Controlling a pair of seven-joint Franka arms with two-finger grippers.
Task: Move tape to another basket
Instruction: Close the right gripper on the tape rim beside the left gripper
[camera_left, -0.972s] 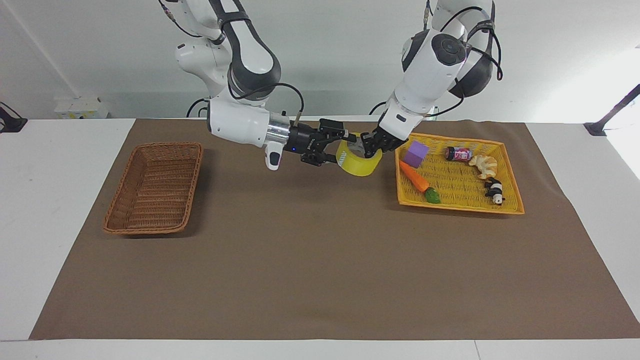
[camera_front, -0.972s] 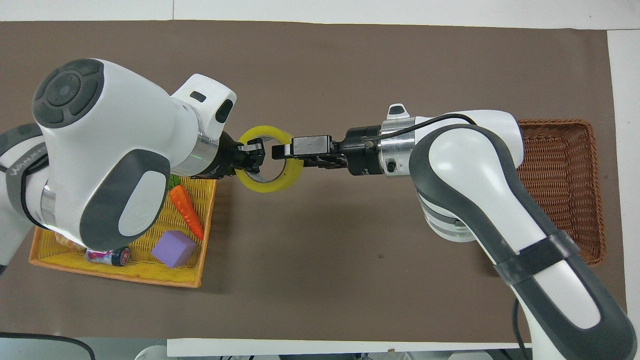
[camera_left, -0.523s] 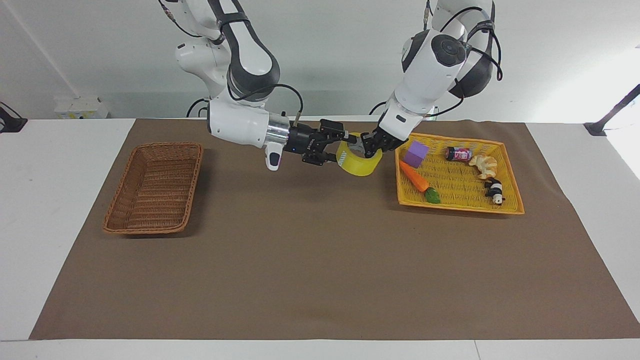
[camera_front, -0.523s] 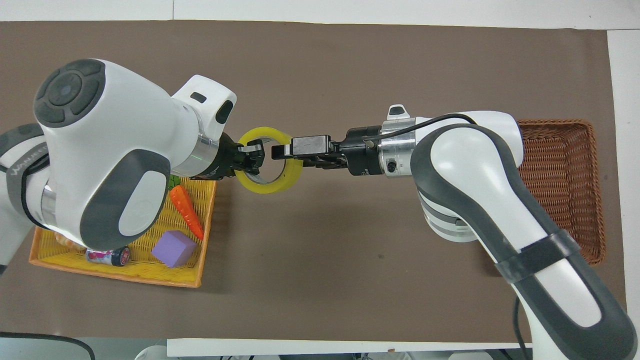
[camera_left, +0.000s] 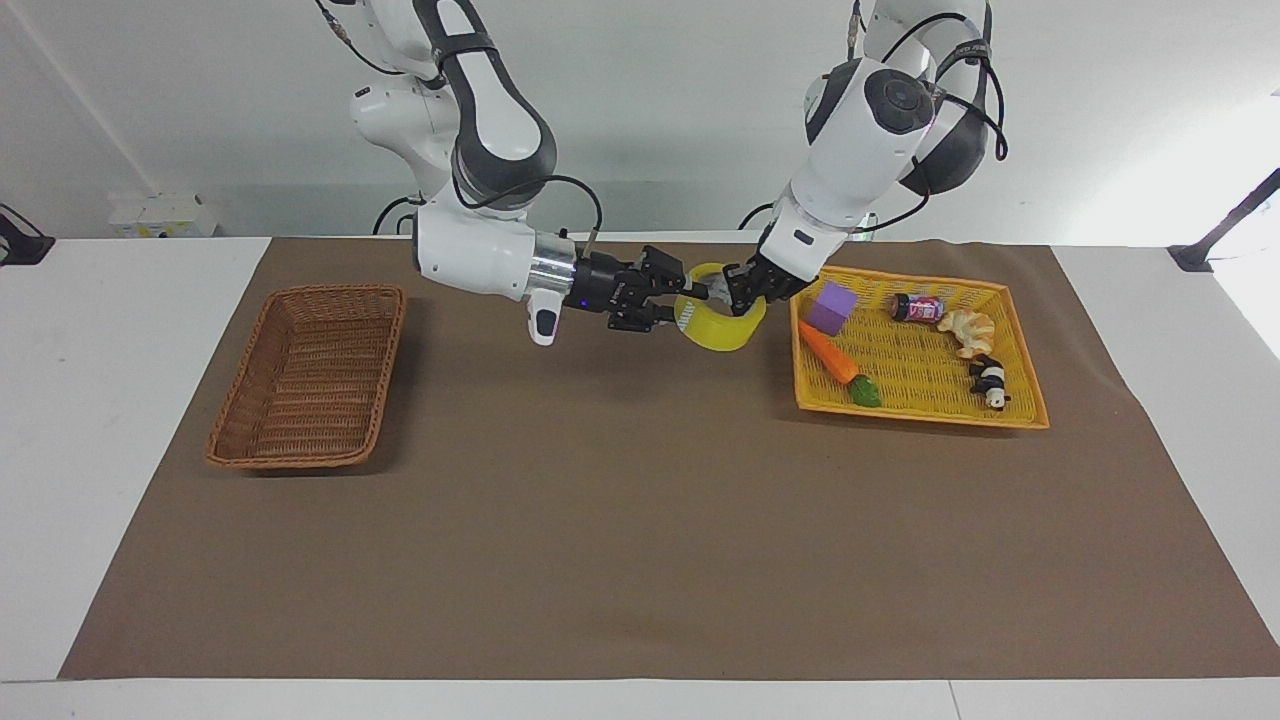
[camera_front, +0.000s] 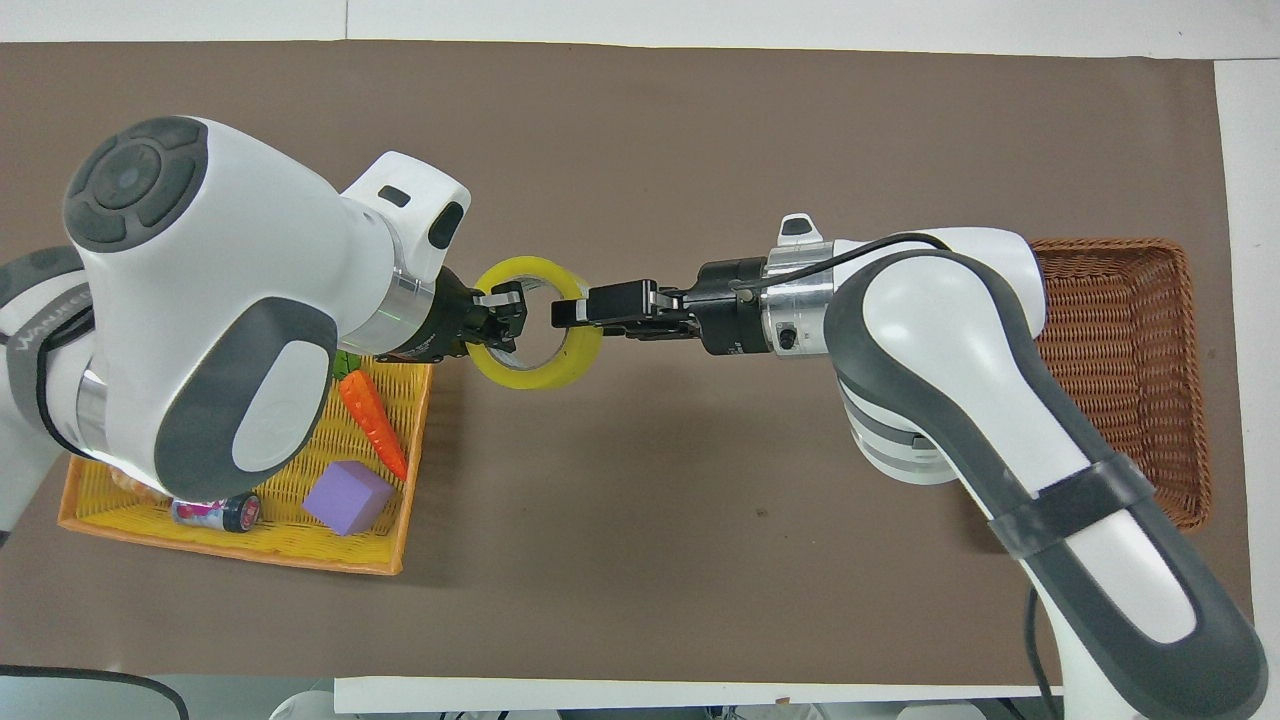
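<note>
- The brown mat (camera_left: 640, 520) covers most of the white table (camera_left: 120, 420) and everything stands on it
- The left arm (camera_front: 210, 300) comes in over the yellow tray and the right arm (camera_front: 960, 370) comes in from the end of the table where the basket is; the two arms meet over the mat between tray and basket
- The yellow tray (camera_left: 1010, 400) lies at the left arm's end of the table, flat and woven
- The basket (camera_left: 300, 440), brown wicker with sloping sides, lies at the right arm's end of the table, well apart from the tape
- The tape (camera_left: 722, 335), a yellow roll, hangs in the air over the mat just beside the tray, between the two grippers
- The left gripper (camera_front: 503, 315) is closed on the rim of the roll at the tray's side
- The right gripper (camera_front: 562, 312) is closed on the rim at the basket's side, one finger over the top of the roll and the other under it
- In the tray lie a carrot (camera_left: 838, 366), a purple cube (camera_left: 832, 306), a small can (camera_left: 916, 308), a pale bread-like piece (camera_left: 966, 330) and a little black and white figure (camera_left: 990, 384)
</note>
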